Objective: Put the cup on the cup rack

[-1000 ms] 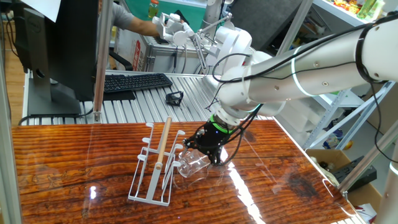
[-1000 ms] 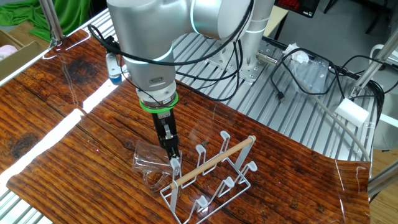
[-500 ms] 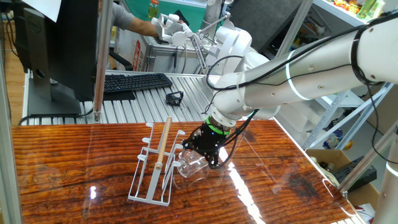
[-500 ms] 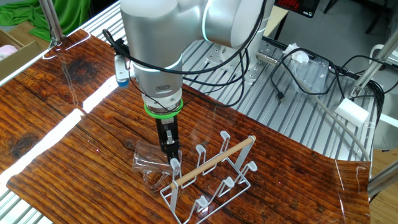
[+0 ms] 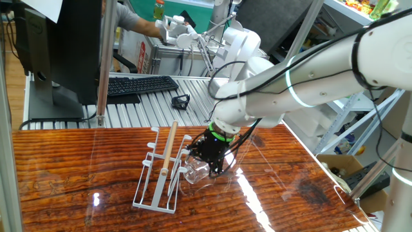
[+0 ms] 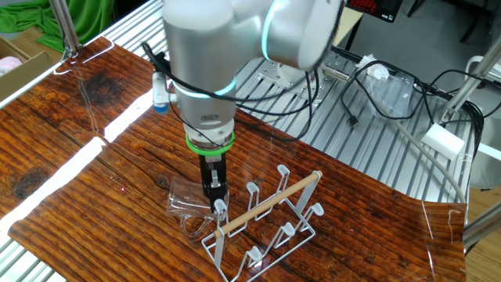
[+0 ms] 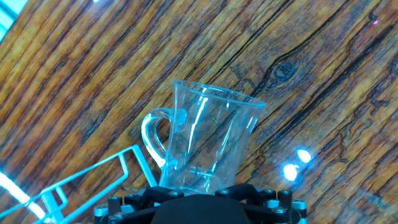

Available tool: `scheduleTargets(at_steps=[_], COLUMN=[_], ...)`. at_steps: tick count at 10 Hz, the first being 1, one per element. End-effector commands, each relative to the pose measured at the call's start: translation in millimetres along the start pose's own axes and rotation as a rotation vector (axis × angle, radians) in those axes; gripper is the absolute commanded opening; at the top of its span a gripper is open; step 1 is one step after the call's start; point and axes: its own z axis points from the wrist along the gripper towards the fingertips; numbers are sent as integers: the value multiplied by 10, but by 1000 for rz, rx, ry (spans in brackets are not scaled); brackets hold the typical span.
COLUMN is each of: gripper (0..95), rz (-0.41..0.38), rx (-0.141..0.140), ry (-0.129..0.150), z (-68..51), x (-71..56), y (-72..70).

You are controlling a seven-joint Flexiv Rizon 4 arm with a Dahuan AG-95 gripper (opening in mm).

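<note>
Wood-grain table (image 5: 77, 167), end effector (image 5: 207, 161) vertical, jaws wide, above cup (image 7: 208, 143).

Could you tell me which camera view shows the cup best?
The hand view: the cup is mid-frame, lying on its side, handle visible. Both fixed views show only a faint clear shape beside the rack, partly behind the hand.

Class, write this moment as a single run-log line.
cup: lying on table beside cup rack | gripper: open, pointing down over cup | cup not racked
</note>
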Motion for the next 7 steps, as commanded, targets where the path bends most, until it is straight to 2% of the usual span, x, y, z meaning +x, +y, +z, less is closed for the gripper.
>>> scheduleTargets(at_steps=[1,4,5,7], gripper=[950,950,950,950], rz=[33,51,63,70], rx=[-4,-9,-12,-18], ry=[-2,-21,-36,-43], z=[-22,-8,14,32], x=[-18,-25,-29,-29], y=[22,41,56,64])
